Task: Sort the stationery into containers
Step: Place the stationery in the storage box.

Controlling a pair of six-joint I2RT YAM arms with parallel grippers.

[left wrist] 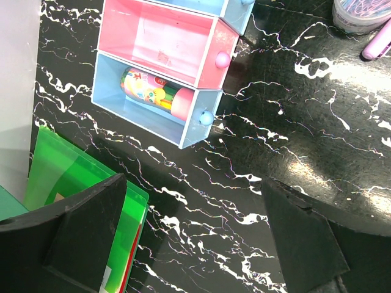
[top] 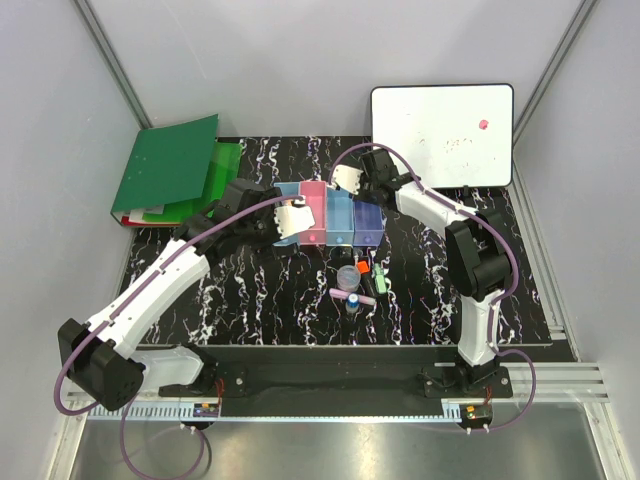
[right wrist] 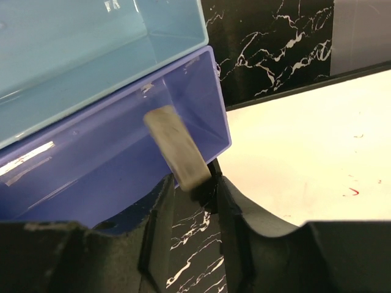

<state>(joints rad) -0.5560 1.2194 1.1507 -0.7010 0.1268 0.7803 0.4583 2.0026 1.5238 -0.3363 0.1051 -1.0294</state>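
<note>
- Pale flat bar (right wrist: 177,152) drops towards the violet bin (right wrist: 91,165), just released from the opening fingers of the right gripper (right wrist: 197,189).
- Left gripper (left wrist: 192,183), spread wide and empty, hovers by the leftmost light blue bin (left wrist: 192,125), which contains a colourful tube (left wrist: 156,94).
- Pink marker (top: 352,297) and green pen (top: 380,282) lie on the table near the bins.

The blurred pale stick (right wrist: 177,146) cannot be identified.

You're working in a robotics lab test cell, not a real office. Plain grey panel walls (top: 60,120) on aluminium struts (top: 110,50) box in a black marbled tabletop (top: 250,300). Two arms (top: 150,290) are bolted to a metal rail (top: 330,405) along the bottom, trailing cables. Green binders (top: 165,165) upper left and a whiteboard (top: 440,120) upper right are staged props.
</note>
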